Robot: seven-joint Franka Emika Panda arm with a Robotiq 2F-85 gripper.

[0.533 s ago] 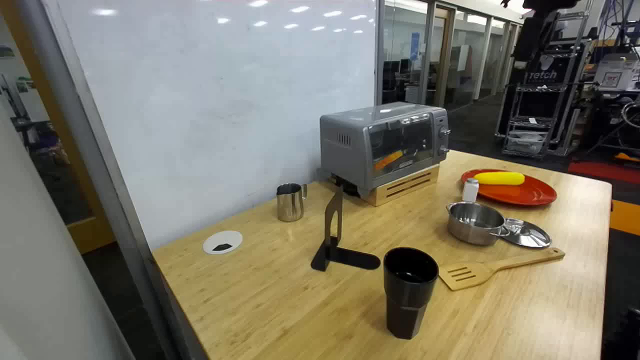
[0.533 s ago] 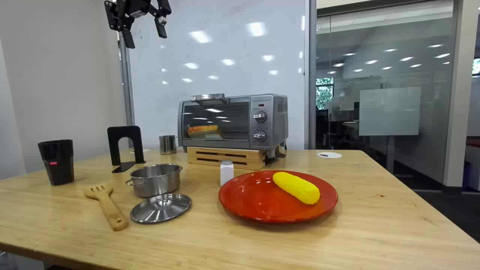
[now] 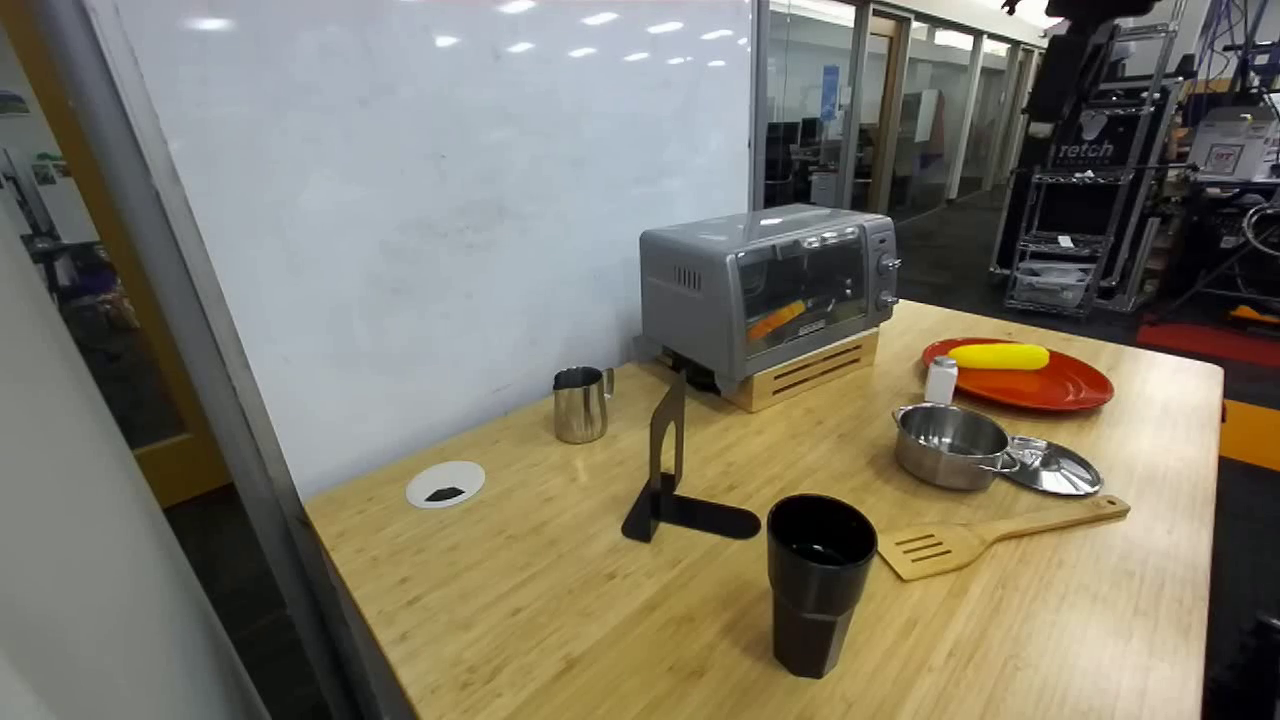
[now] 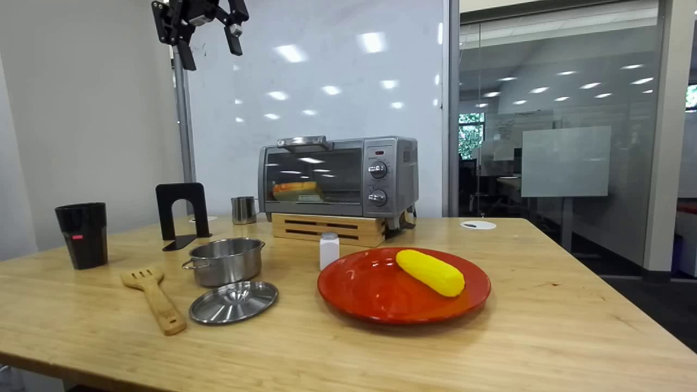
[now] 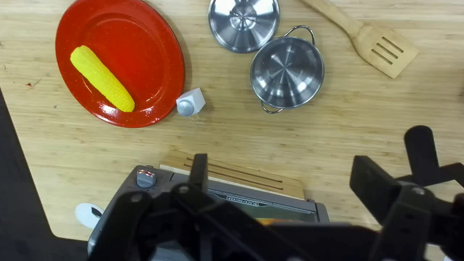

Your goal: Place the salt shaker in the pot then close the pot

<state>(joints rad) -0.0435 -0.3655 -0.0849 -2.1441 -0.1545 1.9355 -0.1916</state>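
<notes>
The white salt shaker point(image 3: 940, 382) point(image 4: 329, 253) point(image 5: 191, 101) stands upright on the table, close beside the red plate's rim. The small steel pot point(image 3: 950, 470) point(image 4: 231, 269) point(image 5: 287, 72) stands near it and is open; the wrist view shows it empty inside. Its round metal lid point(image 3: 1055, 468) point(image 4: 234, 302) point(image 5: 243, 23) lies on the table right beside the pot, knob up. My gripper point(image 4: 212, 57) point(image 5: 281, 163) is open with nothing between its fingers. It hangs high above the table, well above the shaker and pot.
A grey toaster oven point(image 4: 316, 204) on a wooden stand point(image 4: 326, 228) is at the back by the whiteboard. A red plate point(image 4: 370, 299) holds yellow corn point(image 4: 430, 272). A wooden spatula point(image 3: 950, 550), black tumbler point(image 3: 820, 590), black bookend point(image 3: 700, 515) and steel cup point(image 3: 580, 410) also stand around.
</notes>
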